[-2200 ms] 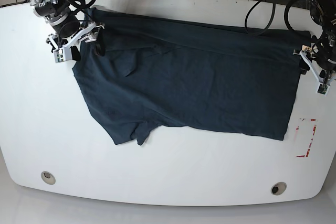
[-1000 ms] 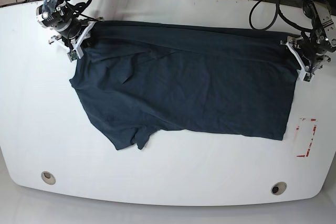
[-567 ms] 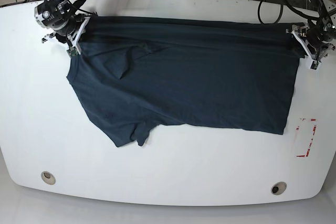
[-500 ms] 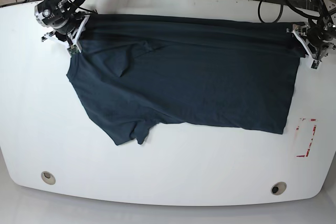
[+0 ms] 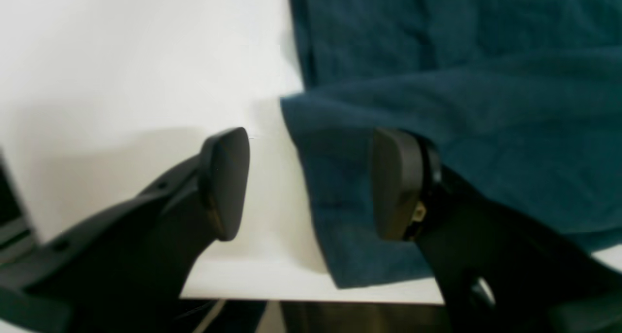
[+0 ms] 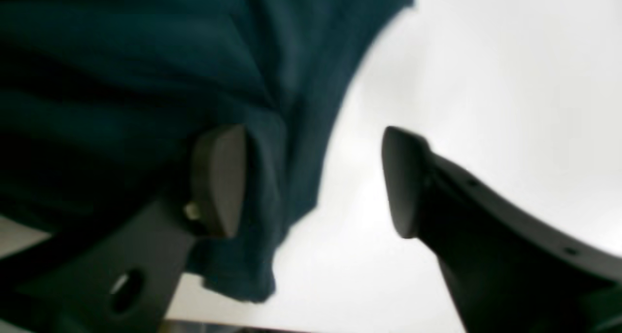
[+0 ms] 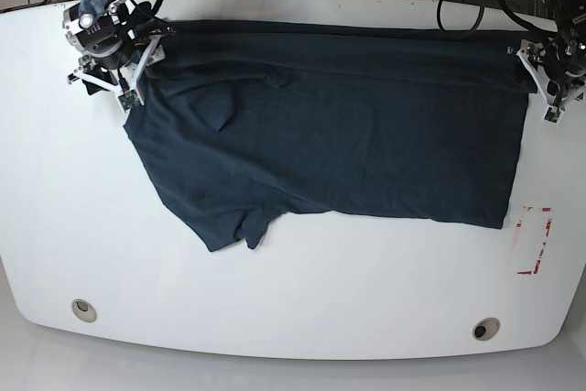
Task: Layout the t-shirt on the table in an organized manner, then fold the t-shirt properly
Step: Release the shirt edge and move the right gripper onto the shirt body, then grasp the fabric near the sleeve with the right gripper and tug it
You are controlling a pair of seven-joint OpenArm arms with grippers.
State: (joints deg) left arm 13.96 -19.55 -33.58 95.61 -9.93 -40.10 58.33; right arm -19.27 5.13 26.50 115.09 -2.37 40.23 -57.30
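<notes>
The t-shirt (image 7: 330,125) lies spread on the table (image 7: 293,299), long axis running 9 to 3 o'clock along the far edge, with the right gripper (image 7: 135,66) at its 9 o'clock corner and the left gripper (image 7: 540,80) at its 3 o'clock corner, both jaws apart, holding nothing.

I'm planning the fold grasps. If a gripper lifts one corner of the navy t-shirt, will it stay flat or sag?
It will likely sag: the t-shirt already shows soft creases near its collar and a curled sleeve, so it looks floppy. It is probably light, being thin cloth lying flat. On the glossy table it may slide when pulled rather than stay put.
</notes>
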